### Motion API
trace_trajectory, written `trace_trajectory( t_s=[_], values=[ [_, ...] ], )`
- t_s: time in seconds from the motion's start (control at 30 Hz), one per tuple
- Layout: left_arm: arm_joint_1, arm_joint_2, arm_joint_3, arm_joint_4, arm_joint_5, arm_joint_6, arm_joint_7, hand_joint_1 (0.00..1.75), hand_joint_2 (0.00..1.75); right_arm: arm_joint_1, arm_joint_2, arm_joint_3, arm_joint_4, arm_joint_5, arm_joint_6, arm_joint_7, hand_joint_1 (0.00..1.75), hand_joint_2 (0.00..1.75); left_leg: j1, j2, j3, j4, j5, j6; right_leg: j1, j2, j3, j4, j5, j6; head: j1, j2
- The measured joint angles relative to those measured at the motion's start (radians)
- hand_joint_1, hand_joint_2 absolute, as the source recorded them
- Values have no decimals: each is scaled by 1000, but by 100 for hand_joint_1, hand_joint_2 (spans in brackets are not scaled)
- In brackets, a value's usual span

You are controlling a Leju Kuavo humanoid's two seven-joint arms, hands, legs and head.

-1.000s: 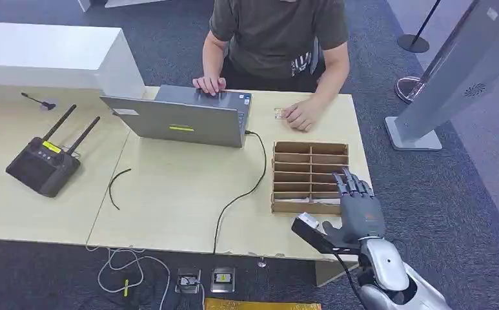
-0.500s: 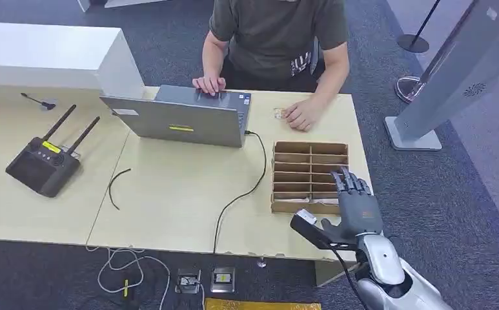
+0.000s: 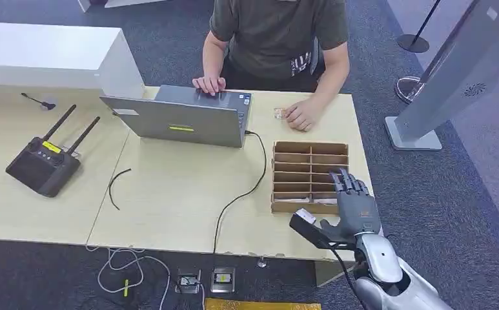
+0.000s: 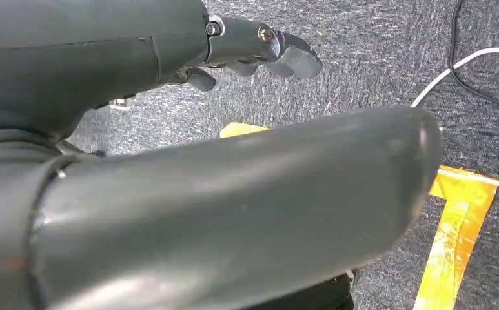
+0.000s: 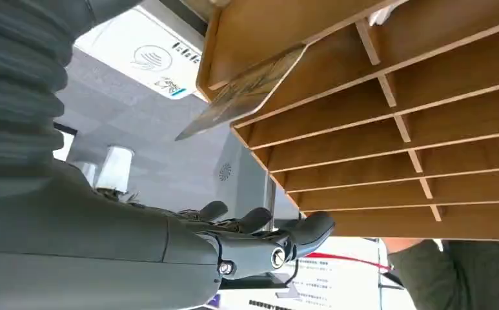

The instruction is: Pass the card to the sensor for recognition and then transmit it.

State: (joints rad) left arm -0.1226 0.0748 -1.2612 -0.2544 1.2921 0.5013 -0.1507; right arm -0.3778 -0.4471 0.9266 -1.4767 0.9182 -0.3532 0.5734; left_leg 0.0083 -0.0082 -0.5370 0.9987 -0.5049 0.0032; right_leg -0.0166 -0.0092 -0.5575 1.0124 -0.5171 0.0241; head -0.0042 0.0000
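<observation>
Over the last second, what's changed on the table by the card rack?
The right hand has slid slightly toward the robot's left and nearer the wooden rack's front edge, fingers spread, holding nothing. The rack, laptop, remote controller and the person's hands stayed put.

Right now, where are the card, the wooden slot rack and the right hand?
card (image 5: 246, 90), right wrist view, its flat face.
wooden slot rack (image 3: 310, 147), head view, far rim.
right hand (image 3: 356, 205), head view, back of hand.

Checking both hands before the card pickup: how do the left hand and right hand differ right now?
The right hand is raised over the table at the wooden slotted rack, fingers spread; the left hand hangs down over the carpet, fingers open. A card sticks out of the rack near the right hand; none near the left. Both hold nothing.
</observation>
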Motion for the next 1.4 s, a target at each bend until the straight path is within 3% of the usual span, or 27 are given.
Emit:
trace_trajectory(
  t_s=[0.07, 0.1, 0.13, 1.2, 1.4],
  values=[
    [0, 0, 0, 0, 0, 2, 2, 0, 0, -3, 0, 6, 5, 0, 0, 2, 2, 175, 0, 0, 0, 0, 0, 0, 0, 0, 0, 0, 0, 0, 0, 0],
    [0, 0, 0, 0, 0, 2, 3, 0, 0, -3, 0, 8, 7, 0, 0, 3, 21, 175, 0, 0, 0, 0, 0, 0, 0, 0, 0, 0, 0, 0, 0, 0],
    [0, 0, 0, 0, 0, 3, 4, 0, 0, -3, 1, 8, 9, 0, 0, 3, 173, 175, 0, 0, 0, 0, 0, 0, 0, 0, 0, 0, 0, 0, 0, 0],
    [-12, 0, 0, 0, -7, 7, 6, 0, 0, -15, 8, 28, 47, 0, -11, 11, 175, 175, 0, 0, 0, 0, 0, 0, 0, 0, 0, 0, 0, 0, 0, 0],
    [-13, 0, 0, 0, -16, 3, 9, 0, 0, -38, 8, 31, 37, 61, -24, 27, 175, 175, 0, 0, 0, 0, 0, -1, 0, 1, 0, 0, 0, 0, 0, 0]
  ],
)
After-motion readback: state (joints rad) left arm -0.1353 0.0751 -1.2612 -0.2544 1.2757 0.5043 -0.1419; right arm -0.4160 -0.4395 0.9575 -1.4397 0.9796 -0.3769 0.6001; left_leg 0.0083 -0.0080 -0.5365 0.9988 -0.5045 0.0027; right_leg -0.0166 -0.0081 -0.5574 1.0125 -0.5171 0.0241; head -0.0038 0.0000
